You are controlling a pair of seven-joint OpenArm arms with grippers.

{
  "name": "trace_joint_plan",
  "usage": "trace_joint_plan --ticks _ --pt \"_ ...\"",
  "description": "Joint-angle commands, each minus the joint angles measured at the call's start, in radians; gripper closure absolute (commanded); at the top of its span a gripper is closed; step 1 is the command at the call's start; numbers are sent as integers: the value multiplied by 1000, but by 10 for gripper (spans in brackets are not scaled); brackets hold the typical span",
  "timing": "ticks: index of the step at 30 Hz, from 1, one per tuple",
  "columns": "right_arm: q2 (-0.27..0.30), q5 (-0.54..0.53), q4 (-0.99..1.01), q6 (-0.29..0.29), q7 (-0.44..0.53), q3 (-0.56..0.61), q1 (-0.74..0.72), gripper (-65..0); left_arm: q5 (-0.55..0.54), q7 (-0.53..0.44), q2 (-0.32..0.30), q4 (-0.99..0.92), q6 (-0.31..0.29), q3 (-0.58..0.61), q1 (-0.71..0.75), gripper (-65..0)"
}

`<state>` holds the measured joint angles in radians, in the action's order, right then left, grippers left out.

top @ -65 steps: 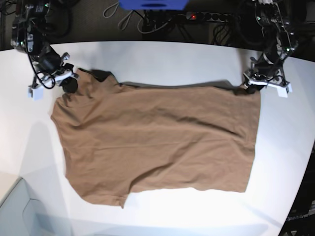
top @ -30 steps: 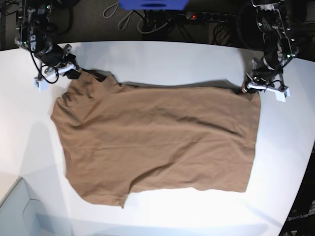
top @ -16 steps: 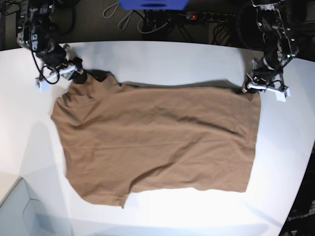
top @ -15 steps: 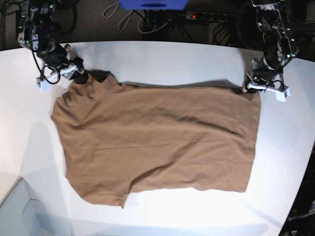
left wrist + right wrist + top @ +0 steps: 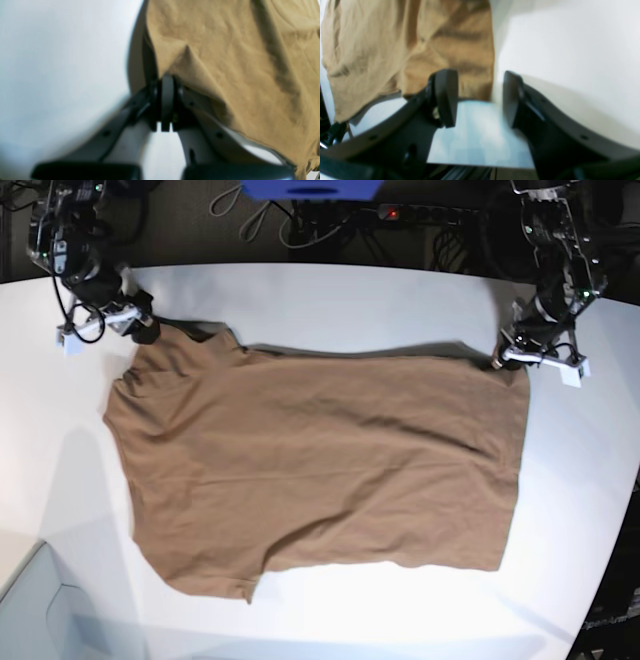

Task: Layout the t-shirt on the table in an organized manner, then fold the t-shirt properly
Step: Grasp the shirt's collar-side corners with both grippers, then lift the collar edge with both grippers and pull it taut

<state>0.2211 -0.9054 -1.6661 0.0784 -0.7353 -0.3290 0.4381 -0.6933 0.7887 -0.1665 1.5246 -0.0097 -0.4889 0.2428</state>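
The brown t-shirt (image 5: 320, 465) lies spread flat on the white table (image 5: 350, 300), sleeves toward the view's left and hem toward the right. My left gripper (image 5: 498, 362) is at the shirt's far right corner. In the left wrist view the left gripper (image 5: 167, 83) is shut on a pinch of the shirt's fabric (image 5: 225, 50). My right gripper (image 5: 140, 330) sits at the far left sleeve. In the right wrist view the right gripper (image 5: 477, 97) is open, with the sleeve edge (image 5: 460, 62) just beyond its fingers (image 5: 446, 97) and nothing held.
Cables and a power strip (image 5: 420, 215) lie on the dark floor behind the table's far edge. A blue object (image 5: 310, 188) is at the top. A pale box (image 5: 35, 610) sits at the bottom left corner. The table's curved edge runs down the right side.
My right gripper has drawn back a little to the left, off the sleeve corner, and stands open. The left gripper has closed on the hem corner. The shirt has hardly moved.
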Motion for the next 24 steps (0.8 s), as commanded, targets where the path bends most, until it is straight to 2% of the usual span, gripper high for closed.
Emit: trace_joint_plan --ticks 1,7,9,12,15,16,20,24 --pt "11 -1 -13 4 -3 6 1 -301 -1 -2 -11 12 4 -4 -4 -2" --pt "11 1 -6 5 1 81 0 -300 -1 -2 -11 12 4 -4 -4 -2" --pt "11 1 -4 5 4 115 -6 -278 -1 -2 -11 12 4 -4 -4 -2" --pt "11 1 -4 5 4 133 -9 -184 -7 -2 -11 12 4 -6 -4 -2" --pt "11 1 -10 5 4 127 -11 -29 -9 -4 -11 20 4 -6 -4 -2" --pt "11 1 -13 4 4 126 -11 0 -9 -4 -11 20 4 -8 -4 -2" --pt "10 1 -59 5 6 100 1 0 -10 -4 -11 23 4 -12 -4 -2" --pt "-33 1 -200 8 7 18 52 0 -12 7 -9 75 4 -72 0 -2"
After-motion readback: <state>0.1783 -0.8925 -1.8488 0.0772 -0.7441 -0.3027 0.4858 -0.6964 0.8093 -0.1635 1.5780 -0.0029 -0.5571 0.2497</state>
